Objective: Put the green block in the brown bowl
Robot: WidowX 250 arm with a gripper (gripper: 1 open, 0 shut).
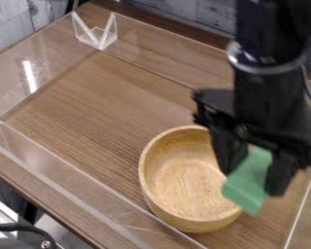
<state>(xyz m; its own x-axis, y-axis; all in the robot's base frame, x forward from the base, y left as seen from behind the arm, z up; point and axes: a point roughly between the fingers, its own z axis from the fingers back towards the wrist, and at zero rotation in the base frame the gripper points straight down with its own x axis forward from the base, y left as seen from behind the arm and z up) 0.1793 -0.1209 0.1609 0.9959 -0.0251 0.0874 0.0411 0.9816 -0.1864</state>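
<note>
Hovering over the bowl's right side, the pincer has the green block between its fingers, jaws parted by the block's width! The block hangs tilted at the rim, partly hiding it, and the bowl sits on the wooden table.

1 green block, 1 brown bowl and 1 robot arm show.

Green block over bowl's edge
</note>
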